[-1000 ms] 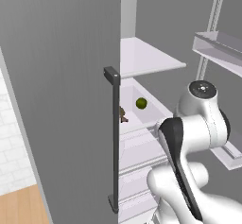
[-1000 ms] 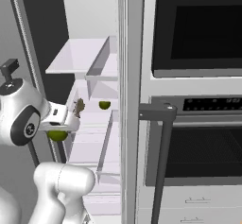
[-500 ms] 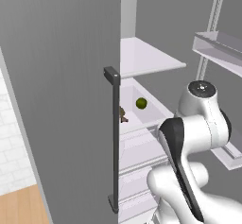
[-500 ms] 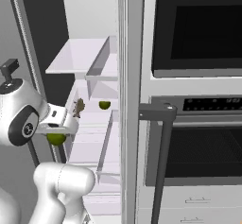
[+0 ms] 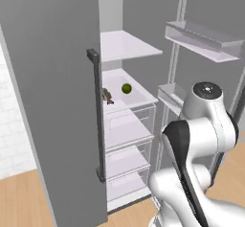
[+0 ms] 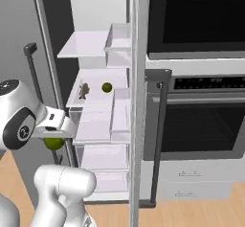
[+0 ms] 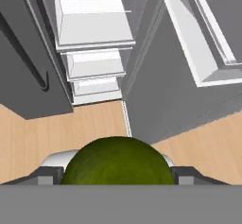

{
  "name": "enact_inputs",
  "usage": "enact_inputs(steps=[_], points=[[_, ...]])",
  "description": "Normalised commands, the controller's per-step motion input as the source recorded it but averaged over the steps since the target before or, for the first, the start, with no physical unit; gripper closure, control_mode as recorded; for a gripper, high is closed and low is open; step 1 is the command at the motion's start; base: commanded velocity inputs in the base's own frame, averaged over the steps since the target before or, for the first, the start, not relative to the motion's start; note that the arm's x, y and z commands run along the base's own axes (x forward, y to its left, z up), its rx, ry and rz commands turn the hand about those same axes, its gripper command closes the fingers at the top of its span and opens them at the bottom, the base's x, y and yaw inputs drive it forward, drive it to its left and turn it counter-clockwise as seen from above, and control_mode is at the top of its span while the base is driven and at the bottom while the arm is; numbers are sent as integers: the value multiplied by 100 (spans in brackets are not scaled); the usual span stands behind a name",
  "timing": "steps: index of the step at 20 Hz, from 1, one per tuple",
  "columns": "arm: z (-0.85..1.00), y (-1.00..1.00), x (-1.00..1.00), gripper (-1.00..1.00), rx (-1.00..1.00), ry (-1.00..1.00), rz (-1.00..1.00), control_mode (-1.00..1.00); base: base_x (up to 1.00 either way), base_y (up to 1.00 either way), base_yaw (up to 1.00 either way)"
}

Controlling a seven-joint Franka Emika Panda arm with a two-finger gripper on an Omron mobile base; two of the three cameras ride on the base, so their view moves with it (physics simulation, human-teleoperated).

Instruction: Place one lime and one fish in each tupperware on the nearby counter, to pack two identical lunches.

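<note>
— Where is the lime [image 7: 117, 160] right now?

— Pinched between my fingers [image 7: 47, 175], which stand wide around its girth; in the right base view it [image 6: 53, 143] hangs under my gripper [image 6: 54, 137], out in front of the open fridge [image 6: 98, 111]. A second lime [image 5: 126, 88] and a fish [image 5: 107, 96] lie apart on the middle shelf [image 5: 139, 94].

— What does carrying it well call for?

— I judge a round ball can roll out of a two-point pinch, so I'd hold the squeeze even and keep my wrist level. I'd also swing clear of the fridge door [image 5: 52, 101] and its handle [image 5: 97, 116] before turning away.

— And the tupperware?

— I can't see it from here. I'd wait until its rim is under me before letting go, low enough that the lime doesn't bounce.
</note>
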Motion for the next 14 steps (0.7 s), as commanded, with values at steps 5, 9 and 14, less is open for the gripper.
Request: enact_inputs(steps=[5,9,14], points=[[0,0,0,100,0,0,0,100,-100,3,-33],[0,0,0,100,0,0,0,100,-100,-21,-37],[0,0,0,100,0,0,0,100,-9,-81,-25]])
